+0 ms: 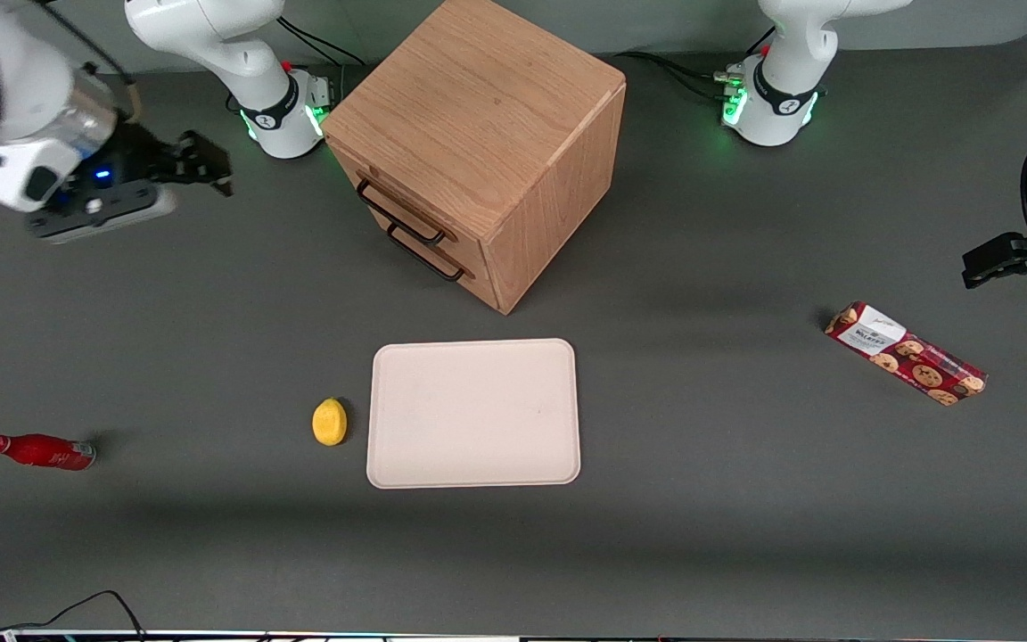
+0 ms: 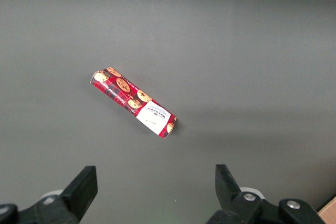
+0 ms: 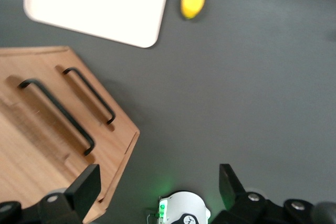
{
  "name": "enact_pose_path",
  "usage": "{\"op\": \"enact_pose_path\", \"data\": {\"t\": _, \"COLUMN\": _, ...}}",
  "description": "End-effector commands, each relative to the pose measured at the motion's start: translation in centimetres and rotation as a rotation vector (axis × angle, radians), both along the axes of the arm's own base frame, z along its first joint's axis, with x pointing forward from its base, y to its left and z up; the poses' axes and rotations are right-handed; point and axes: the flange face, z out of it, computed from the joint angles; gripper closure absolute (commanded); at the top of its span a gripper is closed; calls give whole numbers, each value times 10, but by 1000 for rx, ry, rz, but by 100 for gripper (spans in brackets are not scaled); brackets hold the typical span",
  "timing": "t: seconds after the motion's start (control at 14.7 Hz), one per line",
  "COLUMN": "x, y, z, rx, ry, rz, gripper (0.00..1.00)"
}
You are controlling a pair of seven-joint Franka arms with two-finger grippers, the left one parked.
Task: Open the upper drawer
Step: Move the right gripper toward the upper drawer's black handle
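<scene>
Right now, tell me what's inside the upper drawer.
Cannot be seen: the upper drawer is shut flush in the cabinet, contents hidden. The gripper, open, hovers beside the cabinet, apart from it.

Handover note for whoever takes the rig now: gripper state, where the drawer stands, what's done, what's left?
Gripper: open, holding nothing, in the air toward the working arm's end of the table, apart from the oak-wood cube cabinet.
Upper drawer: shut, flush with the cabinet front, thin black bar handle untouched; the matching lower drawer is shut too.
Done: nothing yet on the drawer itself.
Left: bring the gripper to the upper handle, close on it, pull the drawer out.
In front of the cabinet lie a tray and a lemon, both low, so the pull path looks free.
</scene>
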Motion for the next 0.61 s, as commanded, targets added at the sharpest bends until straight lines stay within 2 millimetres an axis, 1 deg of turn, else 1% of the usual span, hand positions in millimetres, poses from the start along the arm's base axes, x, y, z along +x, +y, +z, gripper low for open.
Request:
{"op": "enact_pose_path", "data": {"t": 0.0, "x": -17, "y": 45, "z": 2, "rx": 13, "ry": 18, "rz": 103, "gripper": 0}}
{"op": "enact_pose_path", "data": {"t": 0.07, "x": -24, "y": 63, "z": 0, "rx": 27, "ry": 25, "rz": 140, "gripper": 0}}
{"op": "enact_pose_path", "data": {"t": 0.27, "x": -38, "y": 96, "z": -3, "rx": 46, "ry": 33, "rz": 206, "gripper": 0}}
{"op": "enact_pose_path", "data": {"t": 0.34, "x": -41, "y": 104, "z": -4, "rx": 46, "ry": 33, "rz": 221, "gripper": 0}}
{"op": "enact_pose_path", "data": {"t": 0.54, "x": -41, "y": 110, "z": -8, "rx": 69, "ry": 46, "rz": 226, "gripper": 0}}
